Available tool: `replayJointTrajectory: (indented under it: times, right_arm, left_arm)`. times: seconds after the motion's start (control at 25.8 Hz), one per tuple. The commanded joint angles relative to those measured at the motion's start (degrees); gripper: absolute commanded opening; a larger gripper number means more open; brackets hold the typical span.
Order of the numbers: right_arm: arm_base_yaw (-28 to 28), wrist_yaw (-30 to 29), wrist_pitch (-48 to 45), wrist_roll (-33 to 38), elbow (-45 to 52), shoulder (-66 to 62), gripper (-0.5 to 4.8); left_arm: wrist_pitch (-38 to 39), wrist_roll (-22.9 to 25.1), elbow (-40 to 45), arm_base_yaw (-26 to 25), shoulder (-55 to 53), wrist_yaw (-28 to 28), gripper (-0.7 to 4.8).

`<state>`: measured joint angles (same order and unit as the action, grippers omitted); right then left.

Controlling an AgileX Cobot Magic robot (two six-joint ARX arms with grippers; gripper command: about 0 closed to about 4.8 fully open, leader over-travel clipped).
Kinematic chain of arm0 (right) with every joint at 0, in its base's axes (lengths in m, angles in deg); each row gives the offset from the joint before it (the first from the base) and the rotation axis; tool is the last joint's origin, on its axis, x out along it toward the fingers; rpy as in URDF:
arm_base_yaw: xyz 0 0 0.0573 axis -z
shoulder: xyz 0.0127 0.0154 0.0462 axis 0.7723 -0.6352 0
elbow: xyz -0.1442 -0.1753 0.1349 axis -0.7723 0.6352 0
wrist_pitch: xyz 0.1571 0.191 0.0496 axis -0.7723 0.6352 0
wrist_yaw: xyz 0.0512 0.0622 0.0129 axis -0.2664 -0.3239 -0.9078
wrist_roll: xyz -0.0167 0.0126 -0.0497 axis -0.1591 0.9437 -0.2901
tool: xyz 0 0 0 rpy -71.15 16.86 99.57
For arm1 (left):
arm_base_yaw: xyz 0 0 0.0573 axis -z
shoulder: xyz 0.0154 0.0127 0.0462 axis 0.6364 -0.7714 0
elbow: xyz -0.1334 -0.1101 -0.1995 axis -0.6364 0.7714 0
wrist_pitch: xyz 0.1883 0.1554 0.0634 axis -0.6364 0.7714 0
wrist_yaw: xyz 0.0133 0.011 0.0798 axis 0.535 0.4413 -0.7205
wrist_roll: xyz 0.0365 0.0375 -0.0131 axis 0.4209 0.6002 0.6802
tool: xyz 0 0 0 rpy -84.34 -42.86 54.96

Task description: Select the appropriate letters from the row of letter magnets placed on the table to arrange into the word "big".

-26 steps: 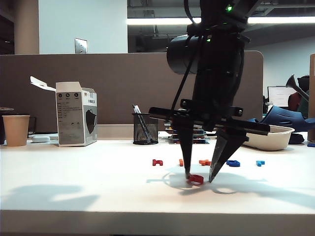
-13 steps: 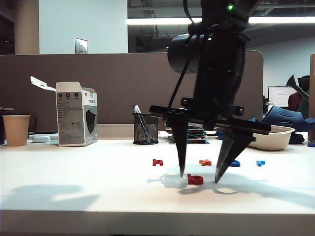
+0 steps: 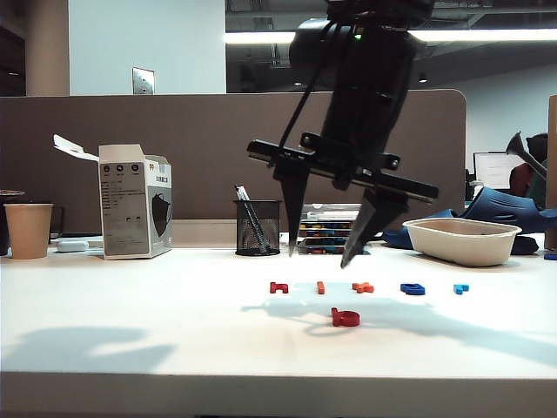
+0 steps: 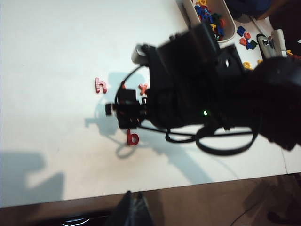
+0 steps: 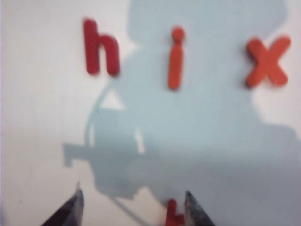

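On the wide plain white table (image 3: pixel 130 340), nearest the front edge, lies the red rounded plastic "b" (image 3: pixel 345 318), flat and alone, apart from any gripper. Behind it runs the row of small flat letter magnets: dark red blocky "h" (image 3: pixel 278 287), thin orange bar "i" (image 3: pixel 320 287), orange-red "x" (image 3: pixel 363 287), dark blue looped "g" (image 3: pixel 412 289), small light blue letter (image 3: pixel 460 288). Right gripper (image 3: pixel 322 251): raised above the row, black tapered fingers spread wide, holding nothing. Left gripper: fingers visible only in its own wrist view; shut, holding nothing.

Containers: white oval tray (image 4: pixel 188 10) at the back right holding loose coloured letters; black mesh pen cup (image 3: pixel 258 228) holding pens; tan paper cup (image 3: pixel 28 231); open white cardboard box (image 3: pixel 134 202).

Open tabletop extends left of the letters to the table's near edge.
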<state>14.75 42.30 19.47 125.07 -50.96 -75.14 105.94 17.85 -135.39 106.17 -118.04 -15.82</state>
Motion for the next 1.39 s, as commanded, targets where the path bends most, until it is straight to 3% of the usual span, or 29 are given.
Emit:
replayJointTrajectory:
  times: [0.04,0.74,0.89,1.05,1.39]
  right_arm:
    - [1.1,0.9,-0.1,-1.6,-2.3,-1.8,2.70]
    - [3.5,1.4,-6.7,-4.4,-5.3,-11.6,2.61]
    - [3.3,1.0,-5.3,-4.4,-5.9,-12.9,2.60]
    - [3.3,2.5,-2.9,-4.4,-5.9,-13.0,2.01]
    - [3.3,4.3,-0.7,-4.5,-5.9,-13.2,2.01]
  left_arm:
    - [-0.3,-0.1,-0.2,0.0,0.1,-0.3,-0.05]
    - [-0.3,-0.1,-0.2,0.0,0.1,-0.3,-0.05]
    - [-0.3,-0.1,-0.2,0.0,0.1,-0.3,-0.05]
    - [-0.3,-0.1,-0.2,0.0,0.1,-0.3,-0.05]
    - [-0.3,-0.1,-0.2,0.0,0.1,-0.3,-0.05]
